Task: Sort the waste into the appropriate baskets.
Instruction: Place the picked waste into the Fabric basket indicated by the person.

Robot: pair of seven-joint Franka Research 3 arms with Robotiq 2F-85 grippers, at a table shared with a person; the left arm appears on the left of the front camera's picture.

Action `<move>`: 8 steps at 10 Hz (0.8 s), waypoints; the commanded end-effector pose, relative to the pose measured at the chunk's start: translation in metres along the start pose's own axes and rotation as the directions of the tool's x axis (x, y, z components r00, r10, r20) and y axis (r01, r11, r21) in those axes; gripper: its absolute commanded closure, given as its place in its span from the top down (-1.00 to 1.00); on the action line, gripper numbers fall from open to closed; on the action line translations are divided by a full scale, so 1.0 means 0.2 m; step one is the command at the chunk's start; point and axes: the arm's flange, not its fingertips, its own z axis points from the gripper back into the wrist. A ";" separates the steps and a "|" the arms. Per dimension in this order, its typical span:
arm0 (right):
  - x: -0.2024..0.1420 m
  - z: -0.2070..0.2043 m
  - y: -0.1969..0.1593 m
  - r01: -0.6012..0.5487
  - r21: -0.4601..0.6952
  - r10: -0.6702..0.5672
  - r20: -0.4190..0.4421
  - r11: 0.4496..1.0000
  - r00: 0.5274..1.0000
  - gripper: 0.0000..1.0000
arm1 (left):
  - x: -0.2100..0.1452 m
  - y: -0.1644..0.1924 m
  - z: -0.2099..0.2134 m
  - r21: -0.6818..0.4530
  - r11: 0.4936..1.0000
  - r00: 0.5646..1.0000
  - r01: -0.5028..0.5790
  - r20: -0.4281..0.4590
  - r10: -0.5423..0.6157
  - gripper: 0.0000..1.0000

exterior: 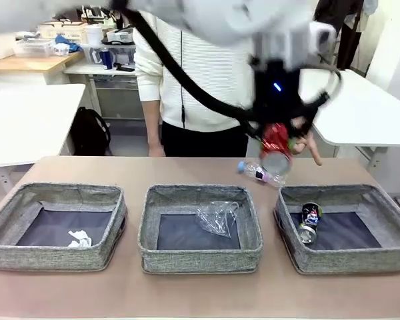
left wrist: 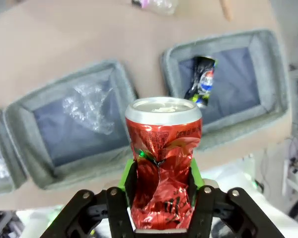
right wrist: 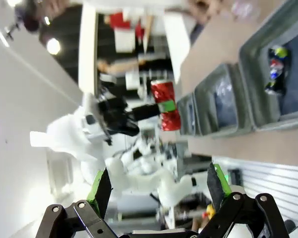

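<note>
My left gripper (exterior: 277,148) hangs above the table's far right, shut on a dented red can (exterior: 276,139). In the left wrist view the red can (left wrist: 163,148) stands upright between the green pads (left wrist: 130,171), over the gap between the middle basket (left wrist: 25,106) and the right basket (left wrist: 273,74). A dark can (exterior: 309,222) lies in the right basket (exterior: 387,257). A crumpled clear plastic bag (exterior: 217,217) lies in the middle basket (exterior: 200,259), a white paper wad (exterior: 79,238) in the left basket (exterior: 47,257). A small bottle (exterior: 260,173) lies on the table behind the baskets. My right gripper (right wrist: 157,188) is open and empty.
A person in a white top stands at the far side, one hand (exterior: 311,148) hanging close beside the held can. The left arm's black cable (exterior: 187,83) sweeps across the scene. White tables stand at the left and right behind.
</note>
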 end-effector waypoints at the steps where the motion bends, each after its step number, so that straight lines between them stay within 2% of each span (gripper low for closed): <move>1: -0.10 0.11 -0.12 -0.037 0.063 0.027 0.151 0.997 0.988 1.00 | 0.08 -0.28 -0.05 0.022 0.997 0.995 -0.075 0.074 0.073 -0.03; 2: 0.00 0.00 0.00 0.000 0.000 0.000 0.000 1.000 1.000 1.00 | 0.06 -0.40 -0.10 0.042 0.999 0.994 0.000 0.109 -0.004 -0.03; 4: 0.00 0.00 0.00 0.000 0.000 0.000 0.000 1.000 1.000 1.00 | 0.06 -0.59 -0.15 0.110 0.965 0.945 0.237 0.205 -0.255 -0.03; 5: 0.00 0.00 0.00 0.000 0.000 0.000 0.000 1.000 1.000 1.00 | 0.09 -0.69 -0.21 0.119 0.928 0.908 0.352 0.199 -0.369 -0.03; 6: 0.00 0.00 0.00 0.000 0.000 0.000 0.000 1.000 1.000 1.00 | 0.13 -0.75 -0.27 0.133 0.907 0.890 0.399 0.181 -0.418 -0.03; 8: 0.00 0.00 0.00 0.000 0.000 0.000 0.000 1.000 1.000 1.00 | 0.23 -0.77 -0.35 0.109 0.868 0.868 0.484 0.064 -0.492 -0.03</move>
